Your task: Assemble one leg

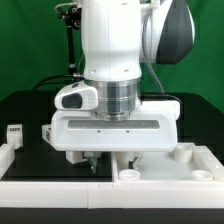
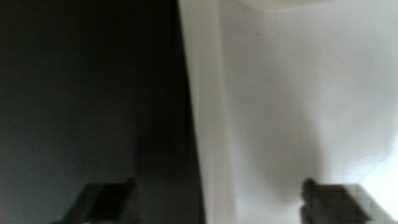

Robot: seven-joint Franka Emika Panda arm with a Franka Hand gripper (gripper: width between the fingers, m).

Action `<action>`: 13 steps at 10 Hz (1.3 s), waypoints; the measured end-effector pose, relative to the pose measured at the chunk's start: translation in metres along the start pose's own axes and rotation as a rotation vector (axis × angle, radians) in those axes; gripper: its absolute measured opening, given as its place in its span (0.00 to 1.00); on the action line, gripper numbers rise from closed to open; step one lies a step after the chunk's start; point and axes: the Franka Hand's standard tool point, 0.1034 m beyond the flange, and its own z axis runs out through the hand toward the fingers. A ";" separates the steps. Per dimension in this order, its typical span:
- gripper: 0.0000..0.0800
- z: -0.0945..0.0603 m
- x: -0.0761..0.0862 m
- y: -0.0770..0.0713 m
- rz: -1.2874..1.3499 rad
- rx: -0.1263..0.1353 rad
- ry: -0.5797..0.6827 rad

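The pincer (image 1: 113, 160) is partly open, gripping nothing, low over the white panel (image 1: 160, 176). One leg (image 1: 13, 131) stands well apart on the counter (image 1: 40, 110) (exterior view's left), not yet mounted, so I judge the task barely begun.

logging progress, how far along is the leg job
Nothing looks done: a leg sits loose at the exterior view's left. In hand: the gripper, open, is low at the panel's edge. Left: fitting the leg to the panel.
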 end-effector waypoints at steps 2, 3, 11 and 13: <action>0.80 -0.029 -0.008 0.001 -0.013 0.010 -0.022; 0.80 -0.044 -0.020 0.001 -0.009 0.015 -0.025; 0.81 -0.057 -0.066 -0.005 0.005 0.011 -0.005; 0.81 -0.055 -0.120 -0.016 0.018 0.005 0.016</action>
